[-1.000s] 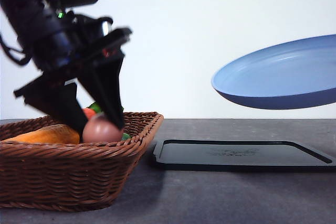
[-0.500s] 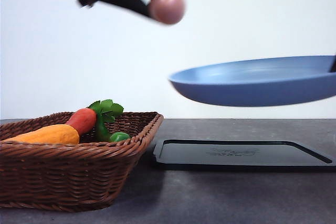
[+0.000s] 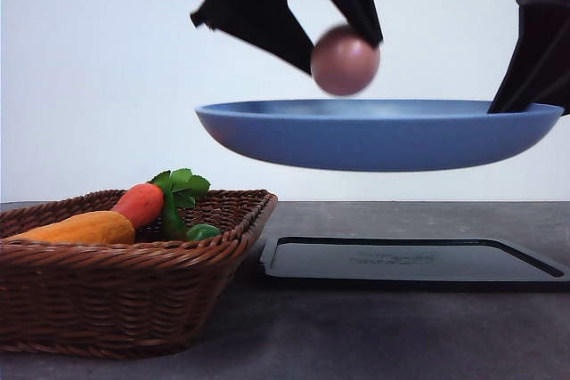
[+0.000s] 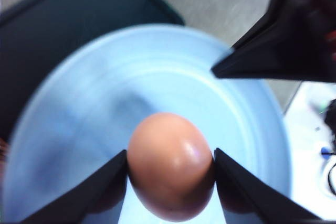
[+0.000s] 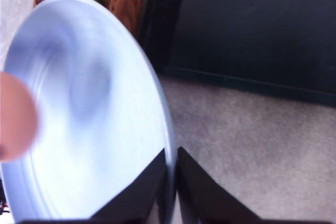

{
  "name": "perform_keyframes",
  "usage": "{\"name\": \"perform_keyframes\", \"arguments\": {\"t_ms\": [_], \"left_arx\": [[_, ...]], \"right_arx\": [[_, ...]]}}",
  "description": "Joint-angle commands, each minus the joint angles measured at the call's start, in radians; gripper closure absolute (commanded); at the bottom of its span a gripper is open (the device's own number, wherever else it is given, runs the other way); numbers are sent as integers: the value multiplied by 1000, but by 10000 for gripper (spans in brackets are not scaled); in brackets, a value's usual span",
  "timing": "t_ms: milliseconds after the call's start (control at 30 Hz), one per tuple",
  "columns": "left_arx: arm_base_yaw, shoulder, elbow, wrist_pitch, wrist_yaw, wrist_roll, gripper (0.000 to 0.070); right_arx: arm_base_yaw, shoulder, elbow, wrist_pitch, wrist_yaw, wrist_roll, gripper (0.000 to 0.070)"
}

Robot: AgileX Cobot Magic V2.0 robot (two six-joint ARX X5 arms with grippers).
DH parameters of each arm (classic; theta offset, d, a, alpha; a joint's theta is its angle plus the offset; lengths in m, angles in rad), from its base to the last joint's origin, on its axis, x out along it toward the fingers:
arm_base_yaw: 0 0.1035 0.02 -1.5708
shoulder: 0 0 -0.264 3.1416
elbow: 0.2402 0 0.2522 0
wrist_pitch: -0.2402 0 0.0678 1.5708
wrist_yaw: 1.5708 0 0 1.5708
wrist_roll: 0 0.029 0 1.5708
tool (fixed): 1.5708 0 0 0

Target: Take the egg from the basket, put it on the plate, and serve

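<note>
A: Left side? 
B: Basket (image 3: 125, 287) on the counter (image 3: 401, 327), carrot (image 3: 138, 204) inside. Left gripper (image 3: 343, 55) pinches the egg (image 3: 345, 60) just above the plate (image 3: 374, 135).

A: Right side? 
B: Right gripper (image 5: 172, 182) clamps the plate's rim, held in the air over the tray (image 3: 414, 264).
</note>
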Motion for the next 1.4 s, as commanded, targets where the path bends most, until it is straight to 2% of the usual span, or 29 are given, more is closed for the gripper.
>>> {"name": "perform_keyframes", "arguments": {"t_ms": [0,233,300,400,500,800,933,1033,1200,1367], "left_arx": [[-15,35,14,8,-2,15,445],[-17,80,14,-8,-2,16,441],[-17,80,14,-10,-2,22,417],[-17,79,14,-11,-2,23,345],[-17,79,15,-8,-2,23,312],[-12,22,18,-9,4,0,305],[1,-63,18,-10,4,0,305],[18,-130,18,-17,4,4,307],[57,-225,18,-51,2,5,307],[107,-286,18,-79,0,11,307]], "right_arx": [[5,6,19,13,-8,17,700],[5,6,19,12,-7,20,700],[5,6,19,12,-7,20,700],[5,6,19,12,-7,30,700],[5,6,19,11,-8,44,700],[-2,17,19,-8,-7,50,700],[-56,52,19,-1,-11,35,700],[-124,91,19,16,-49,8,700],[-233,199,19,109,-141,-7,700],[-300,337,20,221,-161,-6,700]]}}
